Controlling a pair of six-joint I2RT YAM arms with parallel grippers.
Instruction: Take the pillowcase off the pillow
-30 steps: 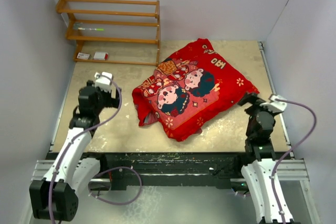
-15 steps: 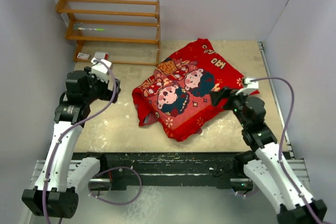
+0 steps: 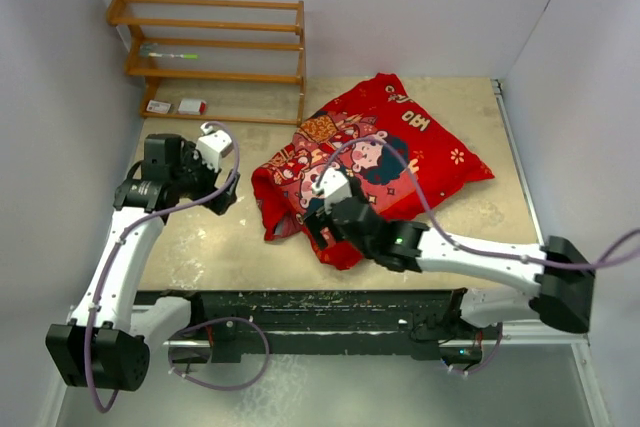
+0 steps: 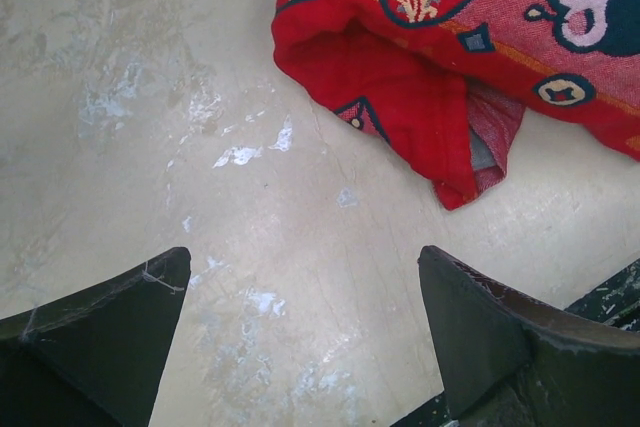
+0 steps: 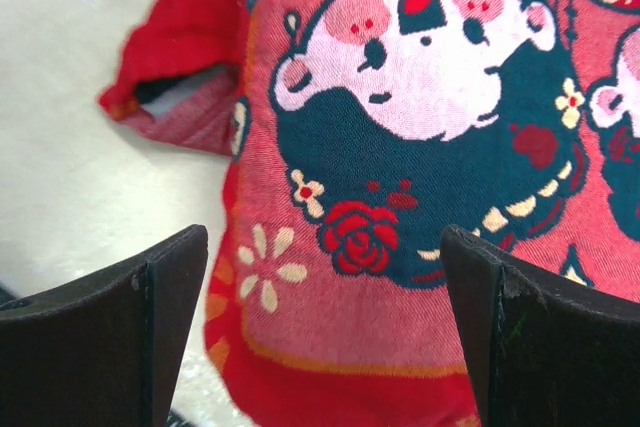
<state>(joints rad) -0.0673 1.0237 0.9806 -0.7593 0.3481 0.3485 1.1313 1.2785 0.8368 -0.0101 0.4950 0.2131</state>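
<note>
The red pillowcase [image 3: 400,147] with cartoon faces lies stuffed in the middle of the table. Its open end is at the near left [image 4: 400,87], with the paler inside showing. The pillow is almost wholly hidden inside; a pale sliver shows in the opening [image 5: 185,90]. My right gripper [image 3: 316,230] is open and hovers over the near left corner of the pillowcase [image 5: 400,147], its own view [image 5: 325,237] showing printed fabric between the fingers. My left gripper [image 3: 226,197] is open over bare table just left of the opening, seen also in its own view [image 4: 305,257].
A wooden shelf rack [image 3: 215,47] stands at the back left with a thin tool [image 3: 170,52] on it and small boxes [image 3: 190,105] beneath. The dark front edge of the table [image 3: 330,302] runs just below the pillowcase. Walls close in on both sides.
My right arm has swung from the right side of the table leftward, ending over the pillowcase's near left corner. My left gripper has shifted only slightly.
</note>
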